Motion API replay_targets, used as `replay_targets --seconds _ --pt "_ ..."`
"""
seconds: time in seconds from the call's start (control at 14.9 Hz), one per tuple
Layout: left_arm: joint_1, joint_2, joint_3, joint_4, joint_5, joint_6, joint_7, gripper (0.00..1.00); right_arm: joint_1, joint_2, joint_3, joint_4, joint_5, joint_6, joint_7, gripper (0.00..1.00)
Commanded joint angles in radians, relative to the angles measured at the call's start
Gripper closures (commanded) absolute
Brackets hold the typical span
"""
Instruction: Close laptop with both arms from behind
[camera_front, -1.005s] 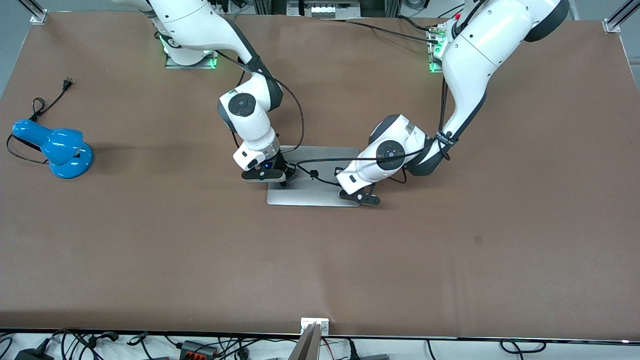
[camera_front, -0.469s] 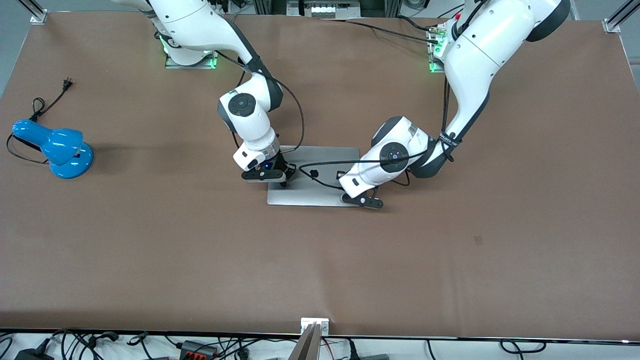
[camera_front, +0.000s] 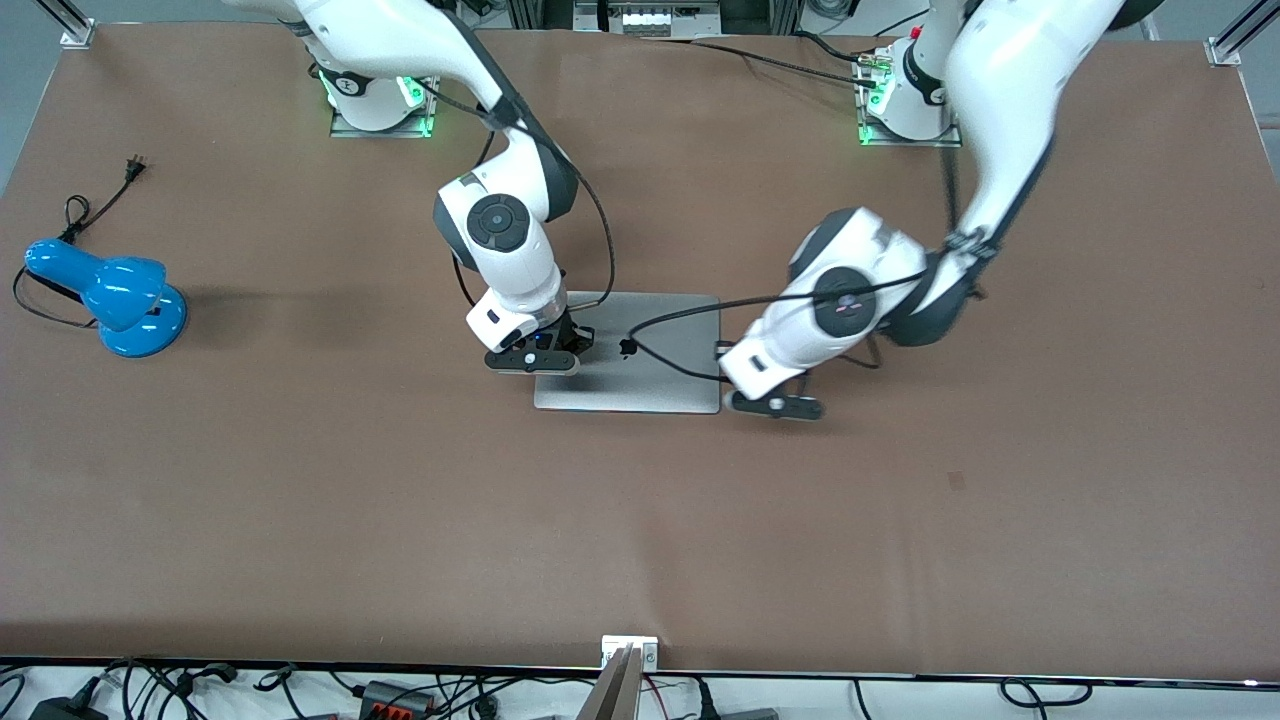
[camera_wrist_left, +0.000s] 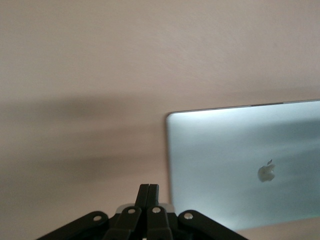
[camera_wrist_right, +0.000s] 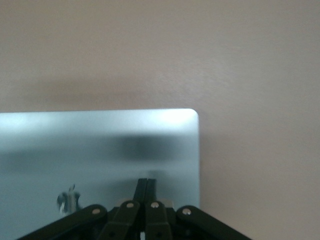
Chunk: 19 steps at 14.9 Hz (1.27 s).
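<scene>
The silver-grey laptop (camera_front: 650, 385) lies shut and flat on the brown table, its black apple logo (camera_front: 628, 347) facing up. My right gripper (camera_front: 572, 345) is shut and empty, hanging over the lid at the right arm's end; in the right wrist view its closed fingertips (camera_wrist_right: 147, 182) are above the lid (camera_wrist_right: 100, 145) near a corner. My left gripper (camera_front: 724, 351) is shut and empty, over the table just off the laptop's edge at the left arm's end. In the left wrist view the fingertips (camera_wrist_left: 148, 187) stand beside the lid (camera_wrist_left: 240, 165).
A blue desk lamp (camera_front: 110, 295) with a black cord (camera_front: 95, 205) lies at the right arm's end of the table. Black cables hang from both arms over the laptop. Bare brown table (camera_front: 640, 520) spreads nearer the front camera.
The left arm has swung off the laptop toward its own end of the table. The right arm's hand has shifted slightly over the lid. The laptop stays flat.
</scene>
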Motion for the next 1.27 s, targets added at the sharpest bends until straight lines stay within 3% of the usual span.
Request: replay_targets --seconds 0.0,0.27,0.33,0.4,0.47,0.67,0.87,1.07,1.14,1.21 --pt "0.101 -0.144 -0.038 -0.108 0.026 -0.029 0.066 1.0 -0.006 -0.051 -0.001 0.09 -0.017 -0.242 -0.013 1.0" --pt "0.253 -0.304 -0.131 -0.207 0.023 -0.029 0.09 0.99 -0.058 -0.14 -0.001 0.154 -0.014 -0.559 -0.143 1.0" --pt "0.296 -0.337 -0.156 -0.223 0.023 -0.034 0.09 0.97 -0.077 -0.169 -0.001 0.154 -0.016 -0.598 -0.18 0.9" --pt "0.347 -0.373 -0.183 -0.232 0.021 -0.047 0.093 0.97 -0.097 -0.198 -0.001 0.154 -0.014 -0.636 -0.213 0.5" --pt "0.387 -0.414 -0.217 -0.232 0.018 -0.081 0.103 0.98 -0.115 -0.227 -0.001 0.154 -0.014 -0.666 -0.244 0.01" --pt "0.458 -0.515 -0.247 -0.217 0.001 -0.219 0.135 1.0 -0.187 -0.322 -0.001 0.154 -0.01 -0.774 -0.348 0.0" --pt "0.565 -0.598 -0.239 -0.099 -0.146 -0.407 0.309 0.99 -0.291 -0.417 -0.002 0.151 -0.01 -0.885 -0.489 0.0" --pt "0.635 -0.601 -0.237 -0.059 -0.149 -0.495 0.33 0.79 -0.409 -0.506 -0.007 0.142 -0.014 -0.951 -0.623 0.0" --pt "0.64 -0.602 -0.237 -0.059 -0.151 -0.495 0.329 0.62 -0.449 -0.532 -0.008 0.134 -0.014 -0.959 -0.645 0.0" --pt "0.64 -0.605 -0.239 -0.059 -0.151 -0.498 0.317 0.53 -0.489 -0.554 -0.008 0.125 -0.008 -0.954 -0.646 0.0"
